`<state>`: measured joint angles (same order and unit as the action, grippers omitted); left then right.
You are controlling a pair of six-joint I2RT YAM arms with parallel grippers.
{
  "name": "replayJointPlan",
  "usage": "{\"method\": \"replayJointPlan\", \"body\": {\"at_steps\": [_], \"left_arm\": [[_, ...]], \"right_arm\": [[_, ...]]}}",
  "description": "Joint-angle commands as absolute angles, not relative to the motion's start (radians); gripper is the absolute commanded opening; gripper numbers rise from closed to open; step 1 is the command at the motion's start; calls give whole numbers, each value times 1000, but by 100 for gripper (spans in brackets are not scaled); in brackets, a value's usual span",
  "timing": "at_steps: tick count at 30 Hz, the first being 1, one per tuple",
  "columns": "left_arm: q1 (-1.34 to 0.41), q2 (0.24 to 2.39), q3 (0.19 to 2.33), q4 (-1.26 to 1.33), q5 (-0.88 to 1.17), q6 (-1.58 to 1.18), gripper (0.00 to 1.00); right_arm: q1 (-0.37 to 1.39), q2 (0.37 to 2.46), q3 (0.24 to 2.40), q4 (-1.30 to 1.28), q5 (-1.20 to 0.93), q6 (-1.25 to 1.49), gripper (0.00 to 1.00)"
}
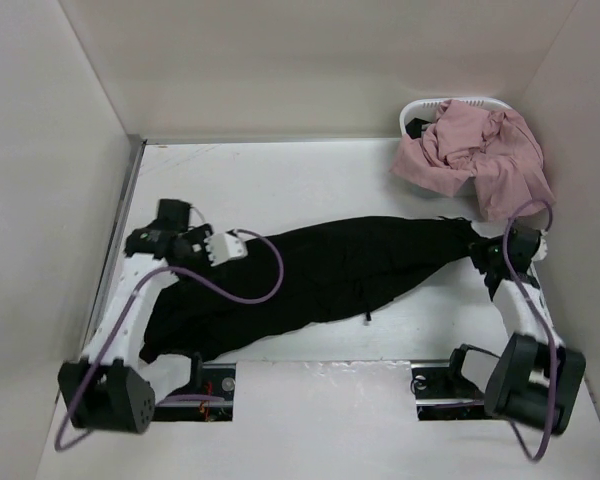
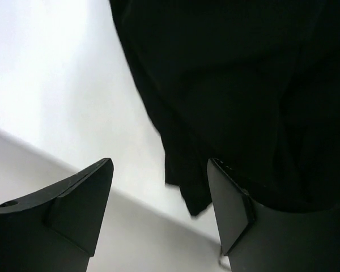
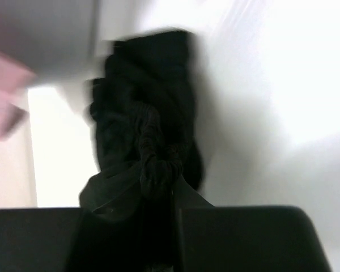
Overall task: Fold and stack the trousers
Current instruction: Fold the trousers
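While the trousers [image 1: 330, 275] lie stretched across the middle of the frame, the left gripper [image 2: 158, 170] stands apart at their left end, holding nothing; the right gripper [image 3: 161, 187] is clamped on their bunched right end.

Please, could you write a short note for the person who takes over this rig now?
Left hand: open, over the left end of the trousers, holding nothing.
Right hand: shut on the bunched right end of the trousers.
Trousers: stretched out lengthwise, left to right.
Pink garment: on the basket, far right.
Done: spreading out.
Left: folding and stacking.
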<state>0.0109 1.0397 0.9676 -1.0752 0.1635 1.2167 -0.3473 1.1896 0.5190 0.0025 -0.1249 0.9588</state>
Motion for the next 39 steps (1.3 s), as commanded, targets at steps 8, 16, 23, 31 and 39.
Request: {"method": "replayJointPlan", "body": {"at_steps": [8, 16, 23, 31, 39], "left_arm": [[-528, 1471, 1100, -891, 195, 769, 57], [-642, 1491, 899, -789, 155, 742, 59], [-544, 1649, 931, -568, 49, 704, 58], [-383, 1772, 1086, -522, 55, 750, 58], [-262, 1802, 1184, -526, 45, 951, 59]], "right_arm": [[-308, 723, 512, -406, 294, 861, 100], [-80, 574, 604, -538, 474, 718, 100], [367, 917, 629, -459, 356, 765, 100], [294, 1297, 670, -224, 161, 887, 100], [266, 1689, 1037, -227, 101, 753, 100]]}}
